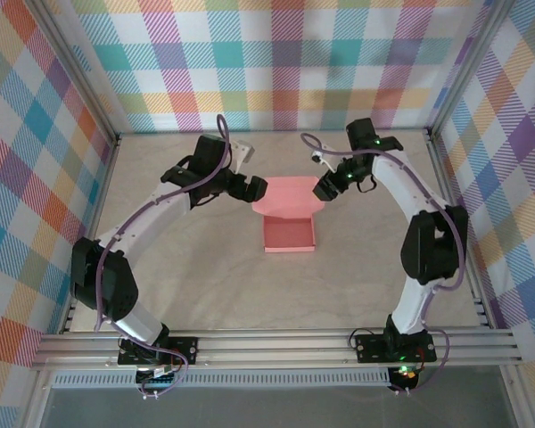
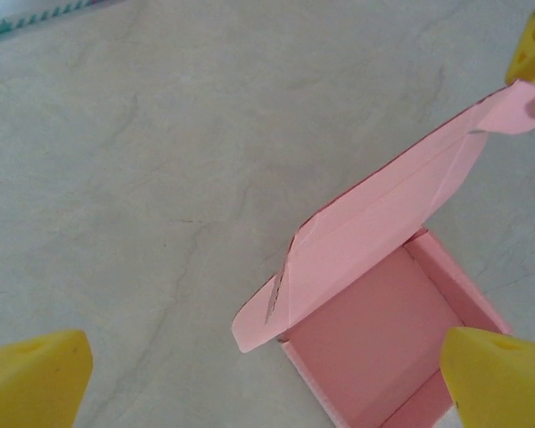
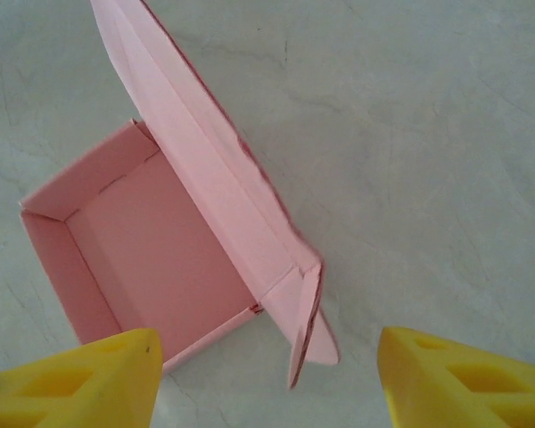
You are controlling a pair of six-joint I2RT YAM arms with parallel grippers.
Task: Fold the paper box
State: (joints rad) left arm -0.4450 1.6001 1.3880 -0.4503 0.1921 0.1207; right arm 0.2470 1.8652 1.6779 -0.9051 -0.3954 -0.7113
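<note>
The paper box is salmon-pink card, standing as an open tray on the table with its lid panel raised at the far side. My left gripper is at the lid's left end, open. In the left wrist view its yellow fingers stand wide apart, with the lid's rounded side flap and the tray corner between them, untouched. My right gripper is at the lid's right end, open. Its fingers straddle the other side flap without touching it.
The pale stone-look tabletop surrounds the box. Checked cloth walls on a metal frame close in the back and both sides. A rail with both arm bases runs along the near edge.
</note>
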